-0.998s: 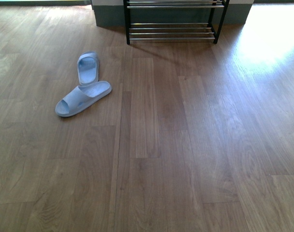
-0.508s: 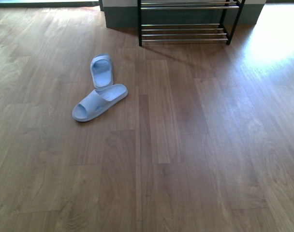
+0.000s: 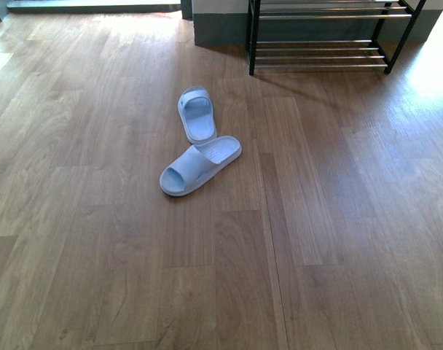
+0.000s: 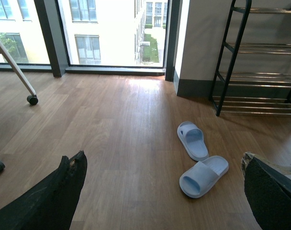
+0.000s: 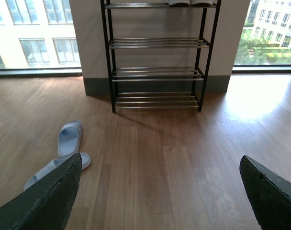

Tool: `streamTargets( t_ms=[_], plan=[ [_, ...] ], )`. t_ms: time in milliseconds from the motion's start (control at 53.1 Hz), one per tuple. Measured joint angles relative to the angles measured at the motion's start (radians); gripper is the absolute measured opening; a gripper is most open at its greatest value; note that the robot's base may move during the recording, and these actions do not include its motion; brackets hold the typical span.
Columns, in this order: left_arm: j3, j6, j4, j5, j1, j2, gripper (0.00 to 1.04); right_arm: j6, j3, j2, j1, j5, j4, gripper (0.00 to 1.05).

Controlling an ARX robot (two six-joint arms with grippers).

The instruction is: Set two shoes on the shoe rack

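A brown plank floor is seen throughout; bright daylight glare is cast at 2 o'clock, and a white wall is flanked by large windows.

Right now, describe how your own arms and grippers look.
Only the wrist views show them. The left gripper has two broad black fingers with a rough, matte surface; one tip is worn, with a pale frayed edge. The right gripper has the same black, coarse fingers. No cables, markings or arm links are visible.

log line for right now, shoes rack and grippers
near slide, far slide: on floor, not picked | shoe rack: behind them, by wall | left gripper: open, empty | right gripper: open, empty
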Motion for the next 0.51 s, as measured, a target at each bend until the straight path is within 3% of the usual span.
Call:
streamTargets(
  t_ms=[508],
  plan=[
    [0.0, 0.0, 0.0, -0.001, 0.0, 0.0, 0.95, 0.0, 0.0, -0.001, 0.0, 0.001, 0.0, 0.96]
  ],
)
